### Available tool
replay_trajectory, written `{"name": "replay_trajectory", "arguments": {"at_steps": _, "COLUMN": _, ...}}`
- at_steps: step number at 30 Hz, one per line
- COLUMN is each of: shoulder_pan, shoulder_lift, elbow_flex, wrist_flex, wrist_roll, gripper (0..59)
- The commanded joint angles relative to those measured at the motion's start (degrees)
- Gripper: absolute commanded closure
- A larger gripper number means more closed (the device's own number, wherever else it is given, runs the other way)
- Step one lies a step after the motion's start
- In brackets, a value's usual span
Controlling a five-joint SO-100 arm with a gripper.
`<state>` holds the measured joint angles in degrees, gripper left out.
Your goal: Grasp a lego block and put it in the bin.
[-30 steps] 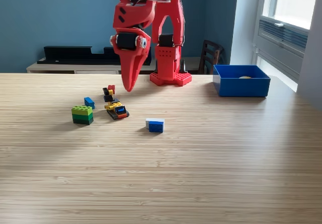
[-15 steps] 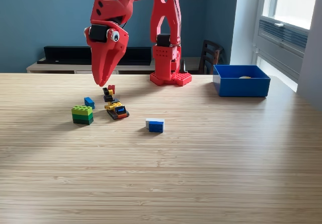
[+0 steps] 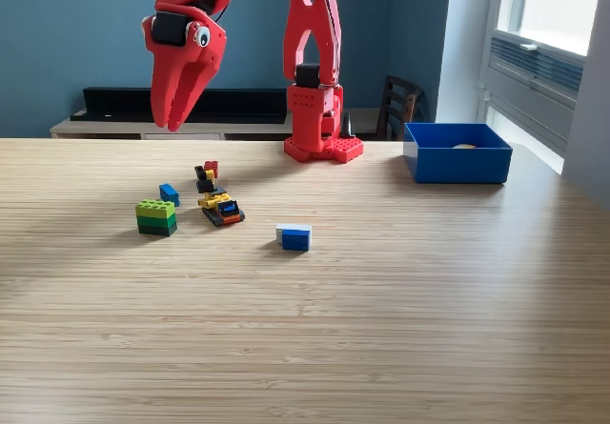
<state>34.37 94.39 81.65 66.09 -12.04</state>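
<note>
Several lego blocks lie on the wooden table (image 3: 381, 329): a green stack (image 3: 156, 217), a small blue block (image 3: 169, 193), a red, black and yellow cluster (image 3: 206, 174), a yellow, blue and red piece (image 3: 222, 209), and a white and blue block (image 3: 294, 237). The blue bin (image 3: 457, 153) stands at the exterior view's right, with a pale item (image 3: 464, 145) inside. My red gripper (image 3: 170, 124) hangs well above the blocks at the left, pointing down. Its jaws are slightly apart and hold nothing.
The arm's red base (image 3: 322, 148) sits at the table's far edge, left of the bin. Behind the table are a low shelf (image 3: 105, 124) with dark equipment, a chair (image 3: 400, 105) and a blue wall. A window is at the right.
The gripper has swung to the exterior view's left and risen away from the blocks, and its jaws have parted a little. No block has moved.
</note>
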Motion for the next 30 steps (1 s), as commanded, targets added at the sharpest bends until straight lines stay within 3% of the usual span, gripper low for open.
{"name": "replay_trajectory", "arguments": {"at_steps": 1, "shoulder_pan": 3.3, "shoulder_lift": 0.7, "elbow_flex": -3.4, "wrist_flex": 1.0, "wrist_roll": -5.4, "gripper": 41.1}}
{"name": "replay_trajectory", "arguments": {"at_steps": 10, "shoulder_pan": 6.6, "shoulder_lift": 0.3, "elbow_flex": 0.0, "wrist_flex": 0.9, "wrist_roll": -15.5, "gripper": 30.4}}
{"name": "replay_trajectory", "arguments": {"at_steps": 30, "shoulder_pan": 4.8, "shoulder_lift": -17.6, "elbow_flex": -4.6, "wrist_flex": 1.0, "wrist_roll": -15.2, "gripper": 28.1}}
